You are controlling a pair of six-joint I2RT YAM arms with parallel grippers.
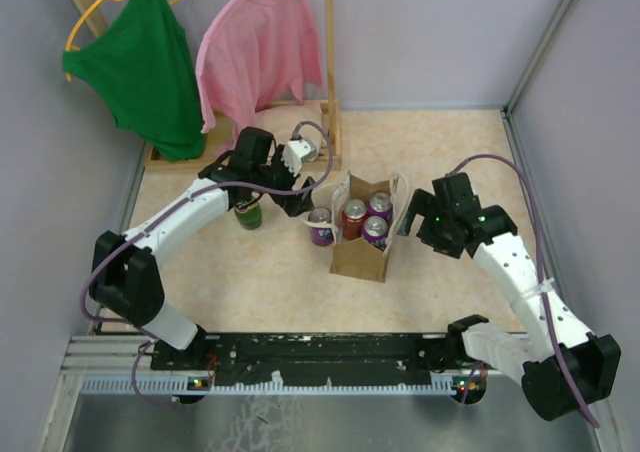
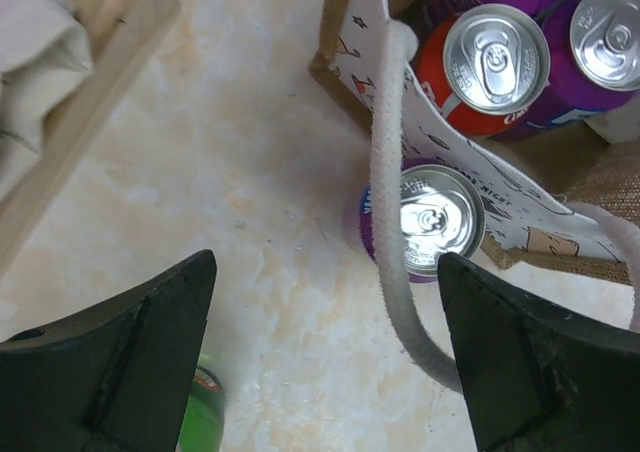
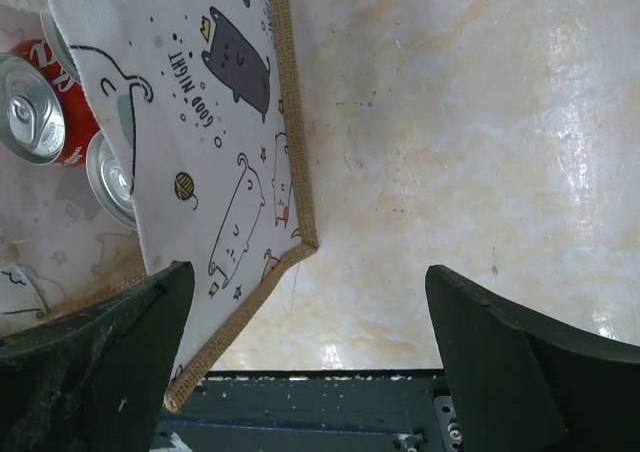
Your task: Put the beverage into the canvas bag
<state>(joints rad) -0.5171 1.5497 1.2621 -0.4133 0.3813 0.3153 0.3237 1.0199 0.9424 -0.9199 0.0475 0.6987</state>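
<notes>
A purple aluminium beverage can (image 2: 432, 220) is found upright on the beige marbled desk (image 2: 250, 172), just outside the tan canvas bag (image 1: 358, 257), touching its wall under a white rope handle (image 2: 385, 172), while 3 cans (image 1: 354, 213), 1 red and 2 purple, are held inside. The left claw (image 2: 325, 272) is spread wide and empty above that can, and the right claw (image 3: 310, 270) is likewise opened wide, empty, beside the bag's opposite wall.

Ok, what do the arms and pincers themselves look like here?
The left arm and right arm are white shells with black joints and bases; a greyish-purple cable loops along each. The left pincer and right pincer have broad, matte black, wedge-shaped fingers.
</notes>
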